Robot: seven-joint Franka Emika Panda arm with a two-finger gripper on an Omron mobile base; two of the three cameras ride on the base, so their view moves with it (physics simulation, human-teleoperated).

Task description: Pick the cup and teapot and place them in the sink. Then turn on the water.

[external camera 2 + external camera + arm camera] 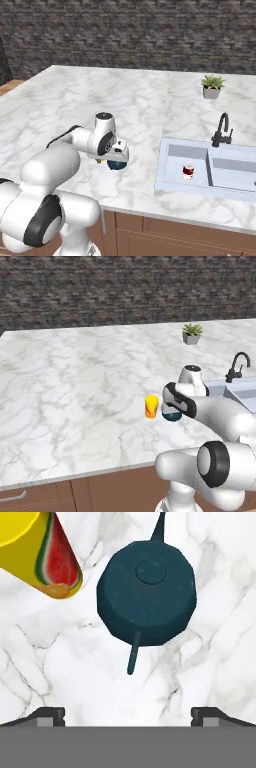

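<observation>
Pincer (pixel 128 714) spread wide, holding nothing, above teapot (pixel 146 592) beside cup (pixel 42 554) on marble tabletop (pixel 75 381).

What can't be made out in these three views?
- Teapot: left base view, mostly behind the arm's wrist; its spout and handle only read in the hand view.
- Cup: right base view, only a sliver shows under the hand.
- Claw: hand view, just the two fingertips above the bottom band.
- Sink: left base view, cut by the right edge and the arm.
- Can in the sink: label too small to read.
</observation>
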